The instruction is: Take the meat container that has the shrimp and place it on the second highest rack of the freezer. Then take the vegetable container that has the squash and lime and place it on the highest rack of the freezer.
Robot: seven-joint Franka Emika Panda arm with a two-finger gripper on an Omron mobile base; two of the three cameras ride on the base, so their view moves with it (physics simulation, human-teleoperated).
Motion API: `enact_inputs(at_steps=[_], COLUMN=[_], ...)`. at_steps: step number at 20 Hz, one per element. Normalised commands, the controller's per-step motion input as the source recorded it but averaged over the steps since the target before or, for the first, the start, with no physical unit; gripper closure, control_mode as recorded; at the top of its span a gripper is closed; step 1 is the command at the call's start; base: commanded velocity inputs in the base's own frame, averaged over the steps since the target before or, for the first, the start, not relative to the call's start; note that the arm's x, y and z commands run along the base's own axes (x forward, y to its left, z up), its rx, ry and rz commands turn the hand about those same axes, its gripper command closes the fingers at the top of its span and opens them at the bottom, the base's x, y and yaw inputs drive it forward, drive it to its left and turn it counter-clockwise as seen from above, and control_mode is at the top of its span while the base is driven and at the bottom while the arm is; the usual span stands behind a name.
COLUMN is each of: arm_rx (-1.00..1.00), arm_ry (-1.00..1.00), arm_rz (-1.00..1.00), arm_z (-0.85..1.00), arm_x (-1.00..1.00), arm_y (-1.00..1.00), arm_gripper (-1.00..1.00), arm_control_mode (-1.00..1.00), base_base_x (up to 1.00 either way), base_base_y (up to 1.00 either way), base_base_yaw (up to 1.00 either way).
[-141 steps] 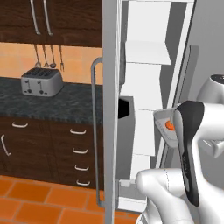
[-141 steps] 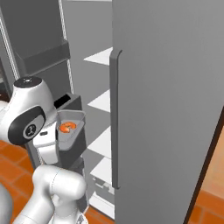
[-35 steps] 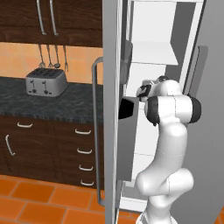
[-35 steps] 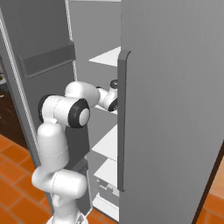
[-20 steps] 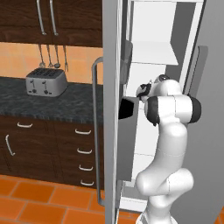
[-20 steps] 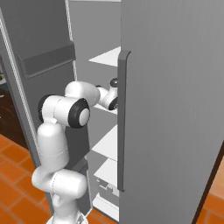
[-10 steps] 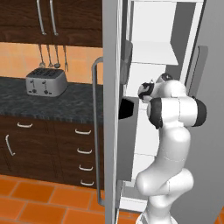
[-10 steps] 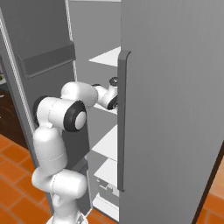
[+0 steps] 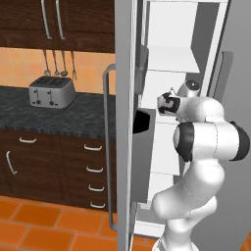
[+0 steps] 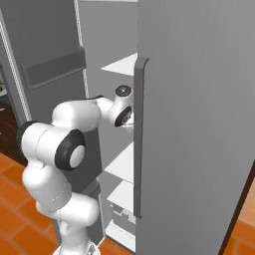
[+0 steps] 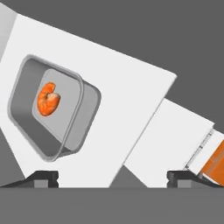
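The meat container (image 11: 52, 113) with the shrimp (image 11: 47, 99) sits on a white freezer (image 9: 171, 59) shelf; the pincer (image 11: 113, 177) stands wide open, empty, evidently freeing it to fetch the vegetables.

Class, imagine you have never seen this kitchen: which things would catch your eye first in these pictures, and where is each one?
The orange shrimp stands out first, lying in a grey container that sits on a white freezer shelf ahead of the open gripper. Next comes the big white arm, reaching into the open freezer. A silver toaster sits on the dark counter to the left.
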Motion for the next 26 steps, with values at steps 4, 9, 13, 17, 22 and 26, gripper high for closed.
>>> enact_inputs(at_steps=[4,9,13,17,22,26], arm_rx=[0.0,0.01,0.0,0.0,-0.05,-0.12], arm_ry=[0.01,0.06,0.09,0.11,0.15,0.15], arm_rz=[0.0,0.0,-0.02,0.0,0.02,0.34], arm_z=[0.32,0.64,0.61,0.42,0.2,0.0], arm_x=[-1.0,-1.0,-1.0,-1.0,-1.0,-0.84], arm_y=[0.25,0.06,0.07,0.01,0.07,0.3], arm_gripper=[-1.0,-1.0,-1.0,-1.0,-1.0,-1.0], arm_control_mode=[-1.0,-1.0,-1.0,-1.0,-1.0,-1.0], base_base_x=[0.0,0.0,0.0,0.0,0.0,0.0], base_base_y=[0.0,0.0,0.0,0.0,0.0,0.0], base_base_yaw=[0.0,0.0,0.0,0.0,0.0,0.0])
